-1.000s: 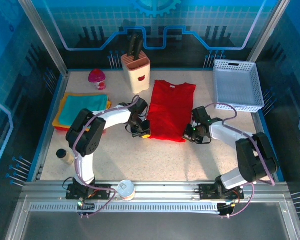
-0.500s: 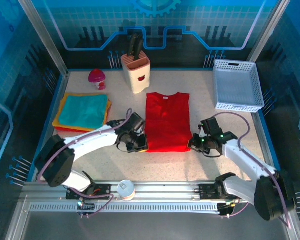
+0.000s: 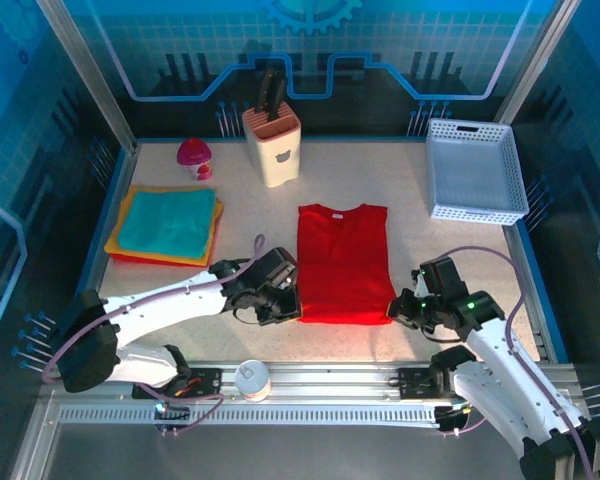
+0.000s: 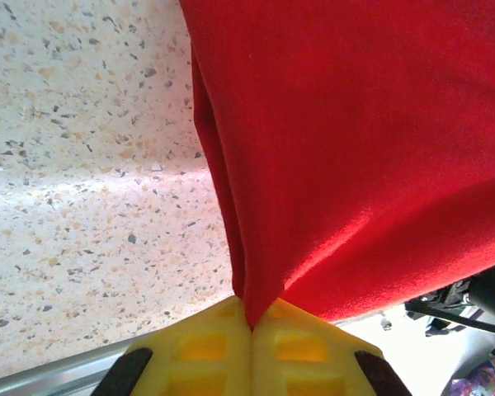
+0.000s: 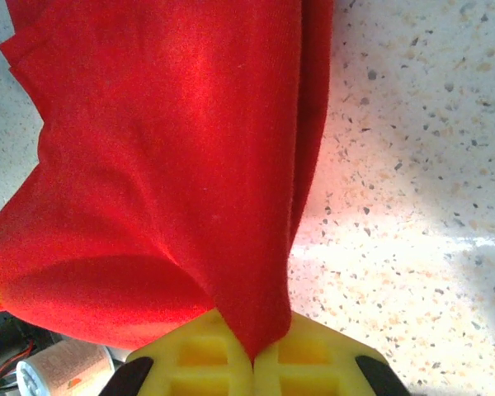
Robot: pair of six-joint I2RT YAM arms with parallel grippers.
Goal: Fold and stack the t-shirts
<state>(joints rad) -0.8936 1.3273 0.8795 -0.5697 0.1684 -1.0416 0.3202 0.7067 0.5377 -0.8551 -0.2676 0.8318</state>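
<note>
The top camera looks steeply down from above and behind the arm bases (image 3: pixel 175 380), taking in the whole bench (image 3: pixel 360 170). Each wrist camera peers forward past its own yellow fingers (image 4: pixel 206 346), very close to the red shirt (image 3: pixel 343 262), which all three views share.

The red t-shirt (image 3: pixel 343 262) has slid across the desk (image 3: pixel 400 190) toward the near edge, its collar now farther from the far edge. The left pincer (image 3: pixel 285 305) and right pincer (image 3: pixel 405 308), clamped on its hem corners, have drawn back with it
</note>
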